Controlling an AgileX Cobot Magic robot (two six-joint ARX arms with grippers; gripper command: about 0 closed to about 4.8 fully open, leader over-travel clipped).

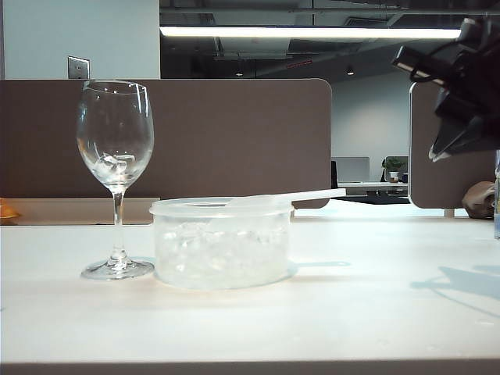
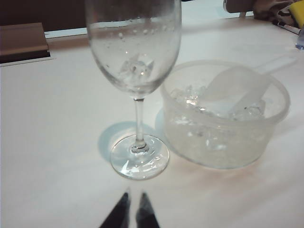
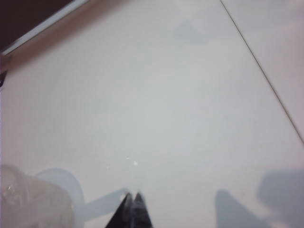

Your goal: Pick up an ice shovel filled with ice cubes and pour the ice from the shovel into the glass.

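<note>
The glass (image 1: 116, 148) stands on the left of the white table with a few ice cubes (image 1: 112, 165) in its bowl. Right beside it is a round clear tub (image 1: 222, 244) full of ice cubes (image 2: 213, 137). The ice shovel (image 2: 240, 86) lies in the tub, its handle (image 1: 316, 194) sticking out to the right over the rim. My right gripper (image 1: 436, 154) hangs shut and empty high at the right, well away from the handle; its shut tips show as my right gripper (image 3: 132, 195). My left gripper (image 2: 134, 197) hangs above the table just in front of the glass's foot (image 2: 139, 157), its tips nearly together with nothing between them.
A brown partition (image 1: 234, 133) runs behind the table. A brown lump (image 1: 478, 200) and a clear bottle (image 1: 497, 195) are at the far right edge, and a yellow item (image 2: 297, 12) lies there too. A seam (image 3: 261, 71) crosses the tabletop.
</note>
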